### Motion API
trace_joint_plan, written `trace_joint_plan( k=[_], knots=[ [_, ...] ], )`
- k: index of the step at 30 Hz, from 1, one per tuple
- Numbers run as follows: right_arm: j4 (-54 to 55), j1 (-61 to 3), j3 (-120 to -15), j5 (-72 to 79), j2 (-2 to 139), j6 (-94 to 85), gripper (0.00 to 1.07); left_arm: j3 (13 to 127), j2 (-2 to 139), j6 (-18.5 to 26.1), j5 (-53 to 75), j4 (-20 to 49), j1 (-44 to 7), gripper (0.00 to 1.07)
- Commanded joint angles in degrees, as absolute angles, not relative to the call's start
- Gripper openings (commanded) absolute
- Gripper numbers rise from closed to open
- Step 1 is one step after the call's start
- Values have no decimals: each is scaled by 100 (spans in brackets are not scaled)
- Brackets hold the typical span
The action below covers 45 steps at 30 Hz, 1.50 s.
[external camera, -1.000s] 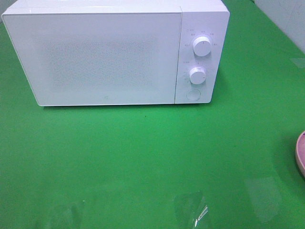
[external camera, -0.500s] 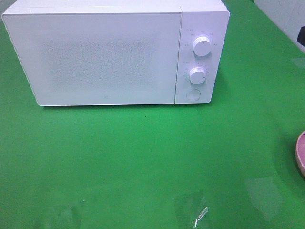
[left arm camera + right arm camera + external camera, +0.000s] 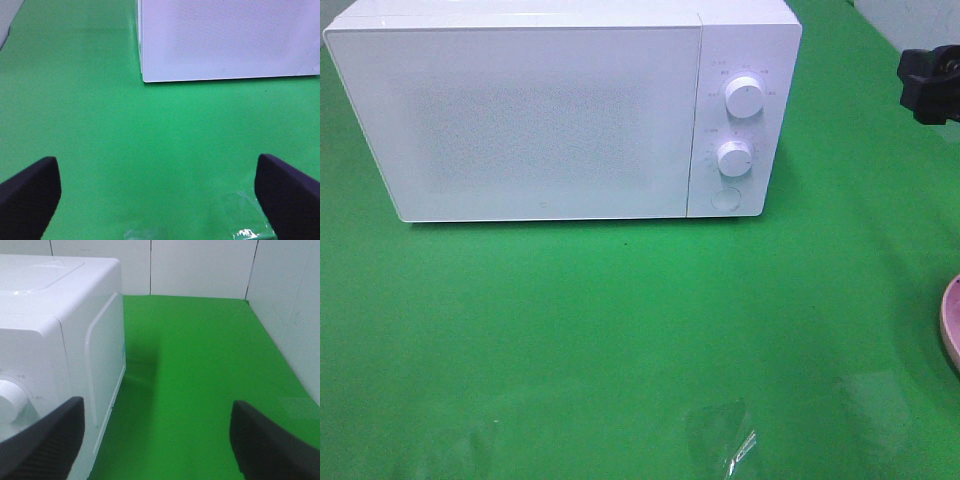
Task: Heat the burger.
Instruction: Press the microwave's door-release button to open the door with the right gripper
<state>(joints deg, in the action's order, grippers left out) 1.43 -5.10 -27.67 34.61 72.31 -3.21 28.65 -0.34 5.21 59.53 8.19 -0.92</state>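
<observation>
Two spread, empty tools: my left gripper (image 3: 157, 167) faces the shut microwave (image 3: 540, 120); my right gripper (image 3: 157, 407) hangs right of its dials (image 3: 744, 97); pink plate (image 3: 951, 325) far right.

You have a bright green surface (image 3: 620, 330) filling almost all of the high view. At about 1 o'clock its far edge meets a white wall (image 3: 920, 20). In the right wrist view that wall shows as white panels split by thin dark vertical seams, and it turns a corner. The light is soft and even, with pale glossy reflections (image 3: 720, 435) near 6 o'clock.
</observation>
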Motion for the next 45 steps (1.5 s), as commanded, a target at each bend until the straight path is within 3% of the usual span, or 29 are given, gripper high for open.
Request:
trace_joint_plan(
  k=[1, 4, 6, 8, 24, 29, 45],
  knots=[
    [418, -630, -2756, 3873, 7454, -567, 76, 2848, -86, 487, 5936, 848, -103, 98],
    [665, -859, -2756, 3976, 7575, -900, 76, 2848, -86, 487, 5936, 848, -103, 98],
    [1266, -1364, -2733, 4234, 7764, -1627, 76, 2848, -86, 487, 5936, 848, -103, 98],
    [1266, -1364, -2733, 4234, 7764, -1627, 76, 2848, -86, 487, 5936, 848, -103, 98],
    [3753, -3295, -2160, 6131, 8657, -2080, 76, 2848, -86, 487, 5936, 848, -103, 98],
    [3902, -3782, -2160, 6440, 9110, -2040, 76, 2848, -86, 487, 5936, 848, -103, 98],
    [3867, -4091, -2555, 6692, 10073, -1507, 76, 2848, -86, 487, 5936, 848, -103, 98]
  ],
)
